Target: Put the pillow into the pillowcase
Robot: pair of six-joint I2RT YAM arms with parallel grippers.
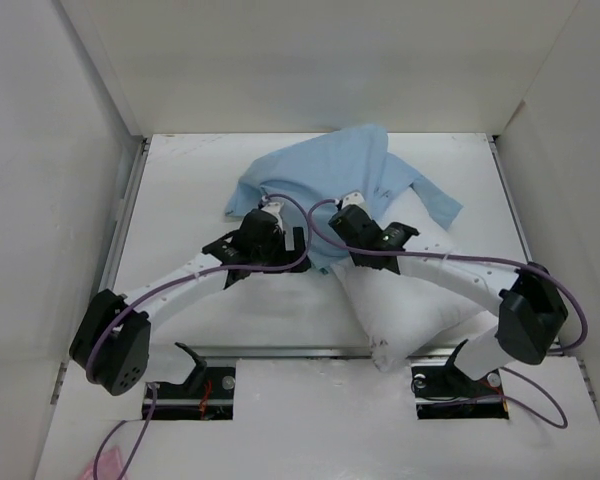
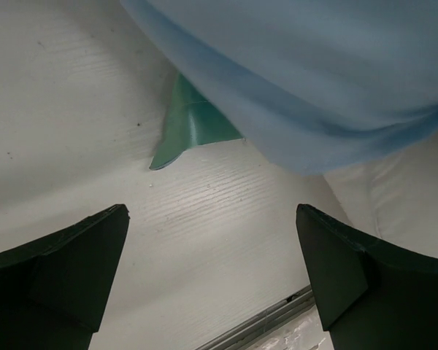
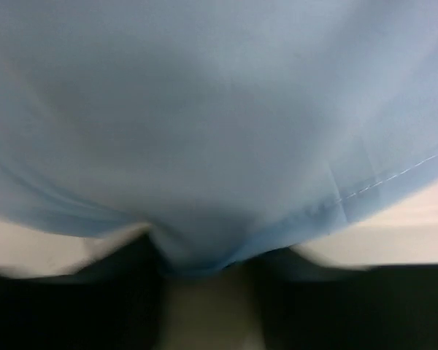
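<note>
The light blue pillowcase point(image 1: 325, 175) lies crumpled at the middle back of the table, partly over the white pillow point(image 1: 410, 300), which reaches toward the near right under my right arm. My left gripper point(image 1: 270, 215) sits at the pillowcase's near left edge; in its wrist view the gripper point(image 2: 212, 219) is wide open and empty above bare table, with blue cloth point(image 2: 314, 80), a mint-green corner point(image 2: 186, 131) and pillow point(image 2: 398, 197) ahead. My right gripper point(image 1: 347, 207) is at the cloth's near edge; its blurred wrist view shows blue cloth point(image 3: 219, 109) bunched between the fingers point(image 3: 204, 251).
White walls point(image 1: 40, 200) close in the table on the left, back and right. A metal rail point(image 1: 280, 352) runs along the near edge of the table, just beyond the arm bases. Purple cables loop over both arms.
</note>
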